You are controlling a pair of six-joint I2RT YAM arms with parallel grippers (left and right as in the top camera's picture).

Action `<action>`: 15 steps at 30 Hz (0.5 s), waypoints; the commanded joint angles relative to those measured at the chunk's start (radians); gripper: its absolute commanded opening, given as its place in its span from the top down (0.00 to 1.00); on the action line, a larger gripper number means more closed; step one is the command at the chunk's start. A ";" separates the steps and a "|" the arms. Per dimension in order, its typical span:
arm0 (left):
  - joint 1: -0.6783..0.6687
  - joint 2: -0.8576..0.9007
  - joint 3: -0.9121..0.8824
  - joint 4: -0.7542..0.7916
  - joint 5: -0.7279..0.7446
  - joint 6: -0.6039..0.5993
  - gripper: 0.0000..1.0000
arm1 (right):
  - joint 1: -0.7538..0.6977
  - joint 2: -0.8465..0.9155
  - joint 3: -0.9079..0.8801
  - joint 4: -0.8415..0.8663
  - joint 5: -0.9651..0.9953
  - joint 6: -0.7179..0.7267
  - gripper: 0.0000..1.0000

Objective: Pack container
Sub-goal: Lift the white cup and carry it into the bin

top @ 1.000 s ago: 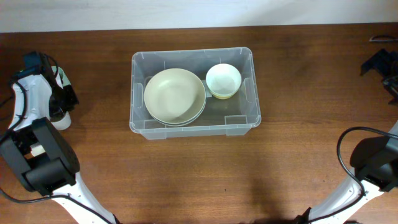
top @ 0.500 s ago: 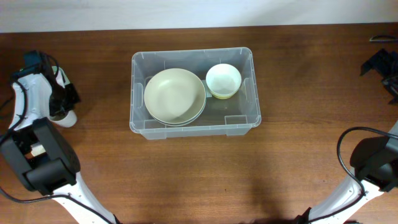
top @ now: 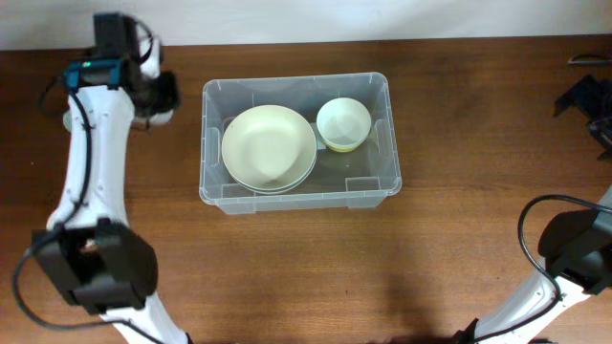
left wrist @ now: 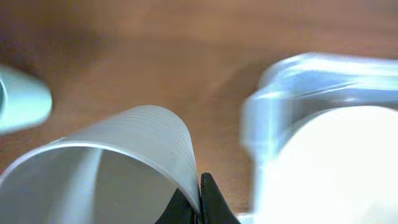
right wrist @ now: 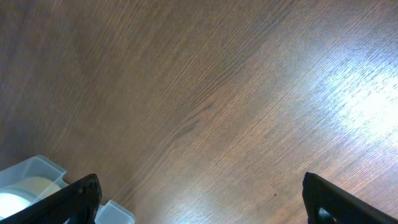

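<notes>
1. Step in hand: carrying a piece to the container (top: 363, 182). The left gripper (left wrist: 198, 202) has its jaws pinched together on the rim wall of a translucent ribbed cup (left wrist: 124, 143), which is held off the table (top: 287, 268) just beside the container's far-left corner
2. Location of the task's thing: the container stands at mid-table and holds a cream plate (top: 269, 146) on its left side and a small white bowl (top: 343, 122) at the far right. The near-right part of its base is bare
3. Right gripper (right wrist: 199, 199): jaws wide apart, nothing between them, over bare table well to the right
4. Next move, as judged: the cup must clear the container's wall, travel over the plate to free floor and go down before the jaws part. The grip on a thin rim is slight, so a tilt or slip is the risk
5. Change from a second ago: the left arm was at the table's left edge, low by the cup; it has since swung up to the container's corner. Container, plate, bowl and right arm are unmoved
</notes>
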 commanded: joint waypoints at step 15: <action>-0.621 -0.037 0.035 0.108 -0.024 0.054 0.99 | 0.003 -0.004 0.000 -0.002 -0.002 -0.007 0.01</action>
